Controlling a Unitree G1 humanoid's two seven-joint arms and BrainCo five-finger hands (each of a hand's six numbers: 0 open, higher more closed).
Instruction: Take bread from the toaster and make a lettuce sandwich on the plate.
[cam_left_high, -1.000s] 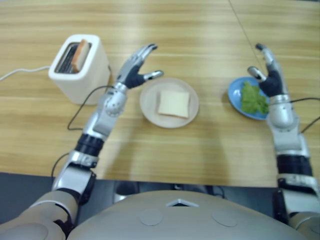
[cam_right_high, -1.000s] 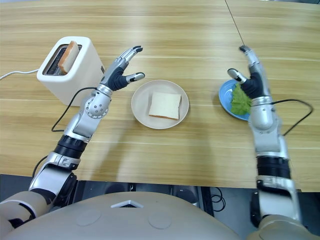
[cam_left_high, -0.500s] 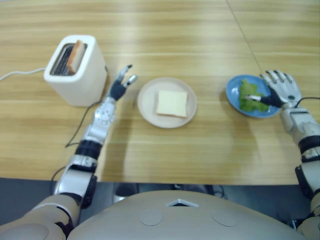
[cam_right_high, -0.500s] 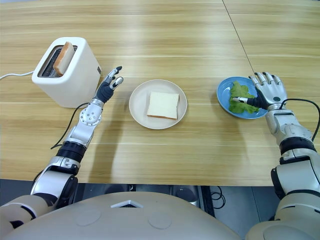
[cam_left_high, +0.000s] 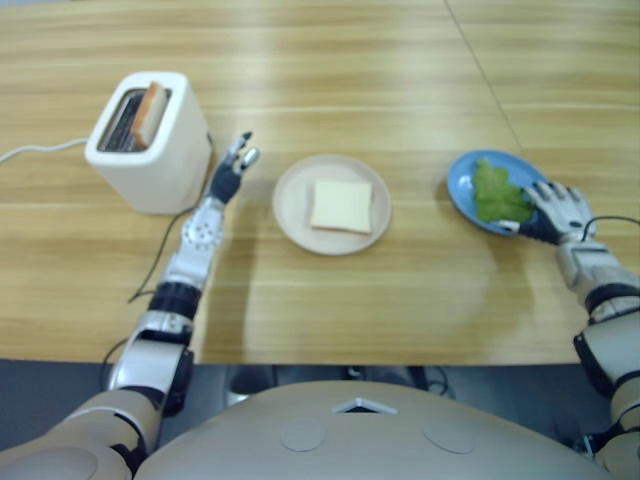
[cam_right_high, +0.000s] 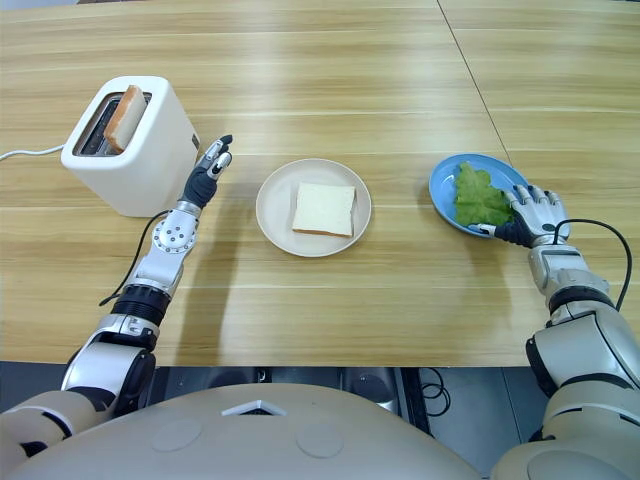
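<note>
Glossy wood-grain table (cam_right_high: 330, 60), matt toaster (cam_right_high: 135, 165)

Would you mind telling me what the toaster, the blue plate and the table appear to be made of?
Toaster: likely plastic, smooth matte white shell. Blue plate: possibly ceramic or plastic, evenly coloured with slight sheen. Table: wood or wood laminate, visible plank grain.
</note>
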